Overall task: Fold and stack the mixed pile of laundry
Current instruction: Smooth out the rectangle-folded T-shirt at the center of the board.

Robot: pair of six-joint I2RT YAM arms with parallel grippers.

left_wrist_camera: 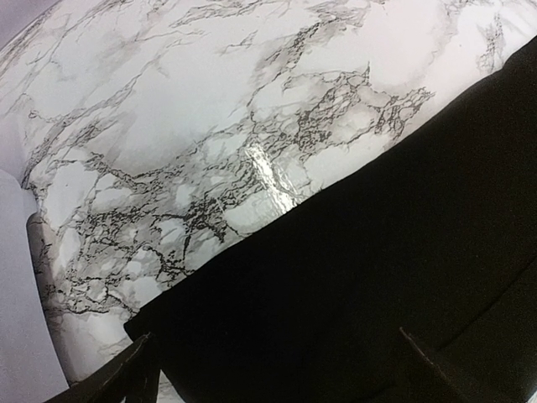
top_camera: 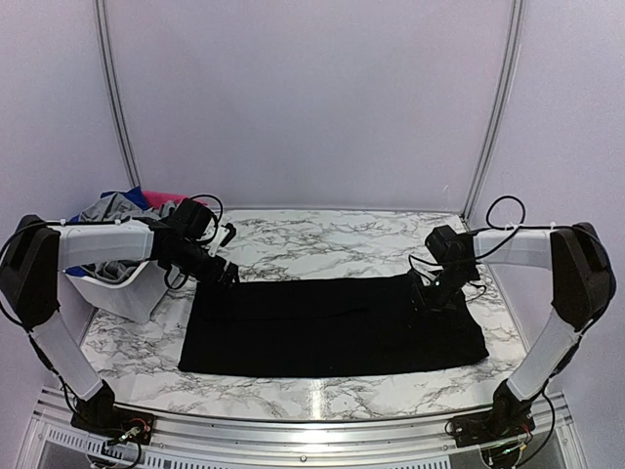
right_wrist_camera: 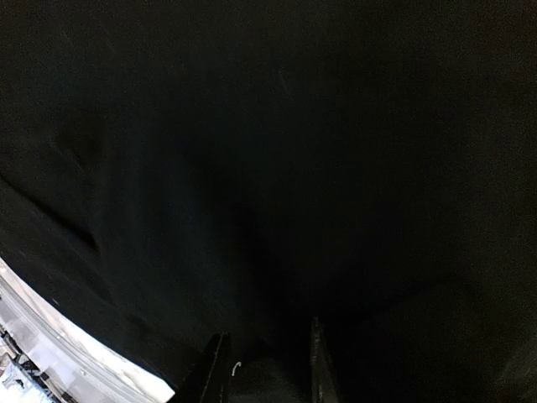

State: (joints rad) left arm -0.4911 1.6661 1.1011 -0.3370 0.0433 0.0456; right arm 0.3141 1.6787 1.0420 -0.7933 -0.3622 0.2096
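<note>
Black garment [top_camera: 332,327] lying flat on tabletop [top_camera: 322,239]. Left pincer [left_wrist_camera: 273,369] hovering released above far-left corner. Right pincer [right_wrist_camera: 264,353] sitting narrow on far-right corner; grip cannot tell. Advising: pinch 2 corners evenly, lift together.

It looked like a robotics lab booth: plain lilac walls [top_camera: 293,98] framed by metal poles [top_camera: 117,98], a marble-print counter [top_camera: 322,239], and a left arm [top_camera: 98,244] and right arm [top_camera: 527,249] bolted to an aluminium rail [top_camera: 293,435] at its near edge, their wiring [top_camera: 127,435] left bare.

Garment [top_camera: 332,327] spread across table [top_camera: 312,239] centre, basket [top_camera: 122,293] at left (laundry [top_camera: 122,207] heaped inside)
</note>
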